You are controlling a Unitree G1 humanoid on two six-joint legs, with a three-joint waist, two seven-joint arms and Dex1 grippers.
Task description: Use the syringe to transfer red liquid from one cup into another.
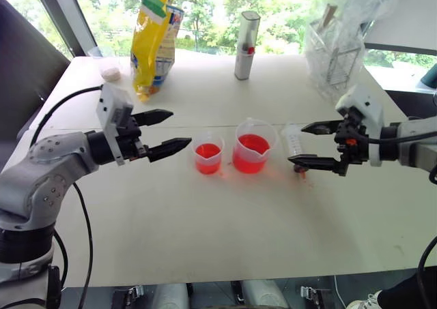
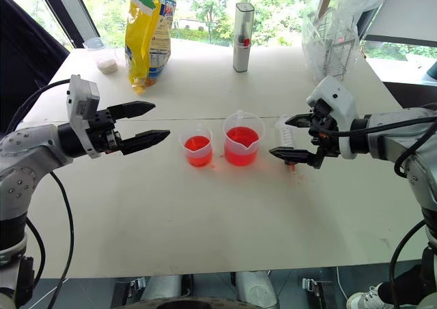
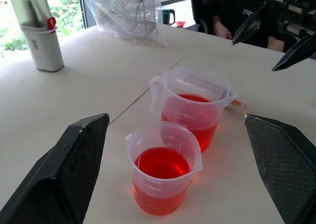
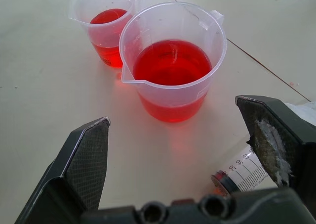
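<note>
the white desk [image 1: 205,234] carries the larger beaker [image 1: 253,146] and, just beside it, the smaller cup [image 1: 208,154], both holding red liquid [image 4: 171,62]. left pincer [image 1: 161,132] wide, empty. right pincer [image 1: 313,145] wide around the lying syringe [image 1: 294,141], not gripping.

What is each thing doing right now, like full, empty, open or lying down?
Larger beaker: upright, part full of red liquid.
Smaller cup: upright, part full of red.
Syringe: lying on the table, not held.
Left hand: open, empty.
Right hand: open, empty.
</note>
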